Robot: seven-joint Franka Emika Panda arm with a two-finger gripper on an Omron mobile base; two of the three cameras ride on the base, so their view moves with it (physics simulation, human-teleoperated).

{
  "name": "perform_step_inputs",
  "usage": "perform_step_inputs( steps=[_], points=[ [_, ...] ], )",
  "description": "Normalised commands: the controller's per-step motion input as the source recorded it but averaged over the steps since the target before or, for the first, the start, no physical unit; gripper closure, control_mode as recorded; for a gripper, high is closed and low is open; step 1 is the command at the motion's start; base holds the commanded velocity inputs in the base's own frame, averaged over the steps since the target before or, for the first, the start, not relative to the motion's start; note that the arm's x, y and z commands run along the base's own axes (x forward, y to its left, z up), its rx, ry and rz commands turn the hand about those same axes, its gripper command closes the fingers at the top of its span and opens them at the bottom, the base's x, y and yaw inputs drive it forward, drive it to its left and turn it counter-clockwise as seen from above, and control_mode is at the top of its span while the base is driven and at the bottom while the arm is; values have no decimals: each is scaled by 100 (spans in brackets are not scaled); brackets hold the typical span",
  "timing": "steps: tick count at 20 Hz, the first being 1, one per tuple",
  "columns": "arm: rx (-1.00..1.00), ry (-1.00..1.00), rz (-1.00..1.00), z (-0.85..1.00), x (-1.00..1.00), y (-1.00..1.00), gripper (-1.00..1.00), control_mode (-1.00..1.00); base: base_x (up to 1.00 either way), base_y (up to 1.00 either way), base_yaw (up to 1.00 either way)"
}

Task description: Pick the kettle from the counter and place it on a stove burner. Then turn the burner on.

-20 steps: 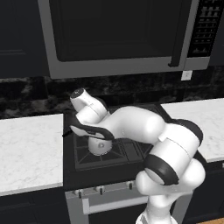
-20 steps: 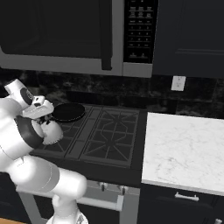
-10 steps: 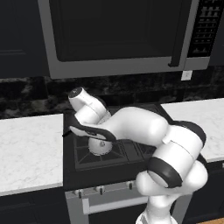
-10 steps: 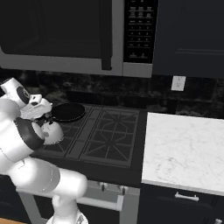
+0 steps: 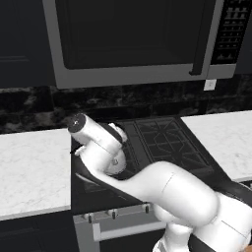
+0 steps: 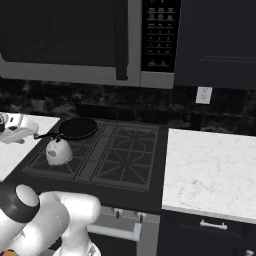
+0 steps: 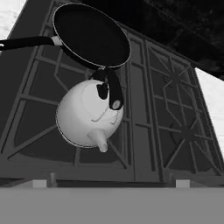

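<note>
Since a second ago my hand had lifted off the kettle [image 6: 58, 151] and drawn back toward the left edge of the cooktop, but the base views had not shifted with it, so the whole kitchen sat the same in frame. The kettle stood upright on the front left stove burner [image 6: 44, 165], its black handle arched over the lid and its short spout pointing toward the stove's front edge in the hand view [image 7: 90, 115]. Nothing of mine touched it. Just behind it, on the rear left grate, lay the black frying pan [image 6: 77, 128], its long handle reaching out to the left; in the hand view the pan [image 7: 91, 35] sat close above the kettle's handle. My gripper's fingertips appeared at the bottom of the hand view, so I could tell they were spread. The dark gas cooktop [image 6: 125, 154] ran between two stretches of white marble counter, one on the right [image 6: 212, 172] and one on the left [image 5: 30, 170]. Above the stove hung a microwave [image 6: 80, 40], and a white wall outlet [image 6: 203, 95] sat on the dark backsplash.
</note>
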Motion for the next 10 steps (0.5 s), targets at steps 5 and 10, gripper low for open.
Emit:
perform_step_inputs(
  steps=[5, 10],
  points=[
    [0, -50, 0, -7, -100, 0, -100, -100, 0, 0, 0],
    [0, -39, 0, -89, -100, 13, -100, -100, 0, 0, 0]
  ],
)
